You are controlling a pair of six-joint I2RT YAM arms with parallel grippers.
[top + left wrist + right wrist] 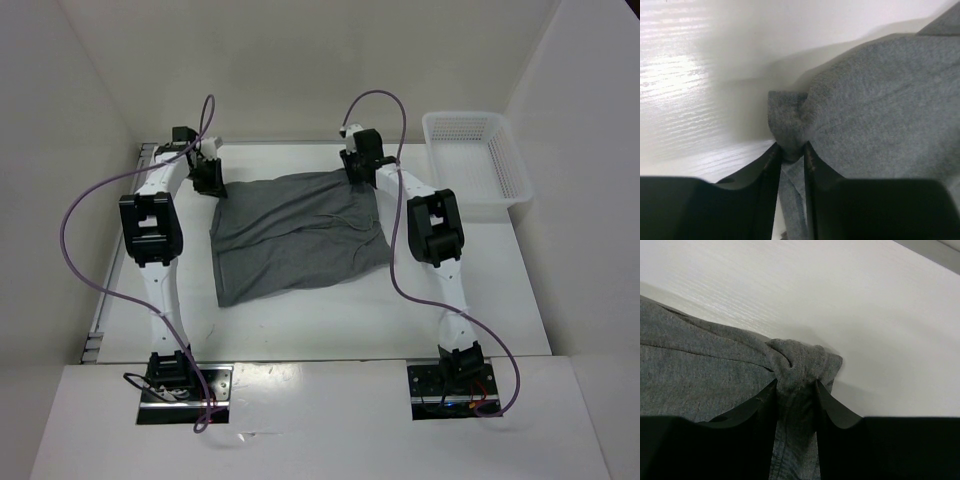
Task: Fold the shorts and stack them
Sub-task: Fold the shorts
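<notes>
left tool and right tool each pinch a far corner of the shorts.

No text, label, brand, number or sign can be read anywhere.

Top view: far corners of the shorts sit under the left gripper and right gripper — fingertips hidden there. Wrist views cut the shorts off at frame edges — finger bases just dark blur along the bottom.
</notes>
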